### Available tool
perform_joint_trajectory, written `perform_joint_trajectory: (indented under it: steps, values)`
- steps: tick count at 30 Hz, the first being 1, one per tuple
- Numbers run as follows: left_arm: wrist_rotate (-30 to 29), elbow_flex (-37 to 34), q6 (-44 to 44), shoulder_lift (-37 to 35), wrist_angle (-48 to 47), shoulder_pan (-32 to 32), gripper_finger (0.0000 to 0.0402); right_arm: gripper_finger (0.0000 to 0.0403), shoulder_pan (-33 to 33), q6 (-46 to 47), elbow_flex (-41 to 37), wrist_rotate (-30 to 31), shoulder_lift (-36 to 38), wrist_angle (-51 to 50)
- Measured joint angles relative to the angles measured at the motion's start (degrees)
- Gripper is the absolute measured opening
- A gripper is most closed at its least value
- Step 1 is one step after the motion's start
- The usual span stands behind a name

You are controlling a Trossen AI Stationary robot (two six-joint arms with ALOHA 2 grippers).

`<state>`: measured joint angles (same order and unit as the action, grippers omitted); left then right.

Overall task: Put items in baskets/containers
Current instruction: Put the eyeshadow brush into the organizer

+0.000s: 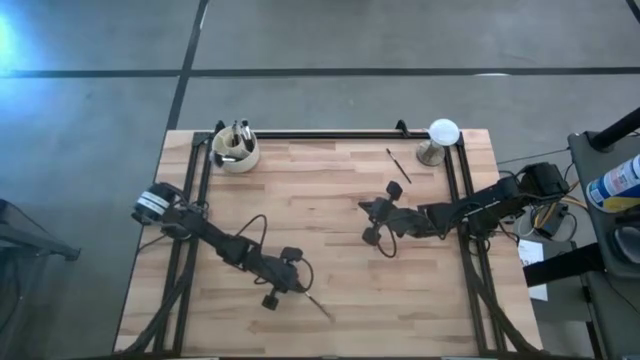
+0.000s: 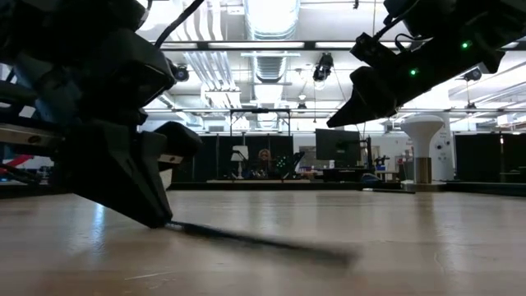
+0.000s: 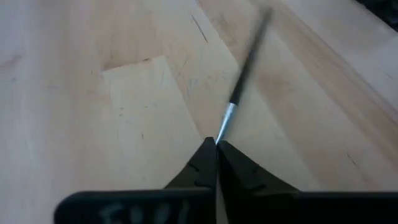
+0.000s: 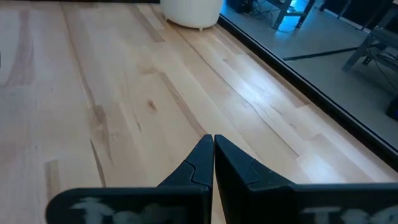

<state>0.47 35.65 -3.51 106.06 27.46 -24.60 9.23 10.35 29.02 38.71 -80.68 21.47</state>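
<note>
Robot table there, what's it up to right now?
The left gripper is shut on the end of a thin makeup brush lying on the wooden table near its front edge. The right gripper is shut and empty, hanging over the middle of the table. The cream cup at the far left corner already holds several brushes. Another brush lies loose near the white dome on a stand.

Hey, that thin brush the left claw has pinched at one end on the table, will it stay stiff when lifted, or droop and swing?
The brush looks like a straight, rigid stick, so it probably won't droop. The left claw grips only its end, so the long free part may pivot or slip. Being thin and seemingly round, it would likely roll if dropped on the table.
</note>
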Motion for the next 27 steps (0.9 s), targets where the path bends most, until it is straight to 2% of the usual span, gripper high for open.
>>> perform_joint_trajectory:
  steps: [5,10,16,20,27]
  values:
    - [-1.3,-0.1,1.7,-0.7,-0.1,0.0,0.0001,0.0008,0.0,0.2,0.0,-2.1,0.0,0.0]
    - [-2.9,-0.3,3.9,-5.5,-1.5,0.1,0.0,0.0009,2.6,1.4,1.7,-4.7,0.0,0.1]
    - [-11.8,-0.6,5.8,-12.9,-5.3,0.7,0.0,0.0012,8.1,4.6,4.0,-7.4,-0.8,0.1]
    - [-14.6,-0.4,5.4,-14.2,-5.4,1.1,0.0,0.0033,10.7,9.1,4.9,-9.5,-3.6,-0.1]
    - [-18.2,3.1,5.2,-13.1,-6.9,1.5,0.0,0.0093,12.9,14.9,8.6,-14.4,-12.9,-0.2]
